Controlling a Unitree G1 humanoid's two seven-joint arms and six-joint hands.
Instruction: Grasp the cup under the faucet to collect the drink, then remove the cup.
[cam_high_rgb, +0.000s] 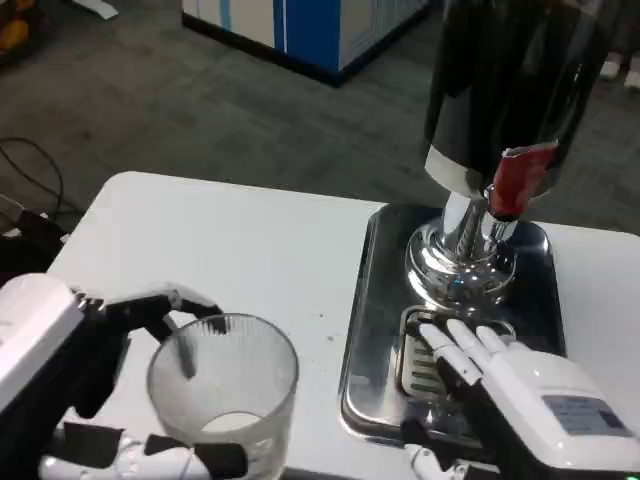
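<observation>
**Ribbed glass cup in the left hand, off the tray**

Clear ribbed glass cup (223, 392) held upright above the white table (250, 240), toward seven o'clock in the head view, well apart from the faucet. Wrapped by the left hand (70, 385): one black-and-white finger (165, 303) curving round the far rim at about eleven o'clock of the cup, another along the near wall at six o'clock, white back of the hand at nine o'clock. Clamped on the cup, fingers touching the glass on both sides. Something pale at the bottom of the cup; liquid or base, cannot tell.

Shiny rectangular metal tray (365, 330) at three o'clock of the cup, just beside it, a strip of bare table between. On the tray, toward its twelve o'clock end, a tall dark drink dispenser (500, 80) on a chrome pedestal base (460, 265), with a red-handled faucet (518, 182) hanging at the front right. Slotted drip grate (420, 365) in the tray at six o'clock of the base.

Right hand (505, 385) at five o'clock in the view, lying over the near end of the tray, fingers (450, 345) straight, side by side, pointing to eleven o'clock across the grate. Holding nothing, fingers extended rather than curled. Cup well to nine o'clock of this hand, not touching it.

Grey floor and a blue-and-white cabinet (300, 30) beyond the table at twelve o'clock.
</observation>
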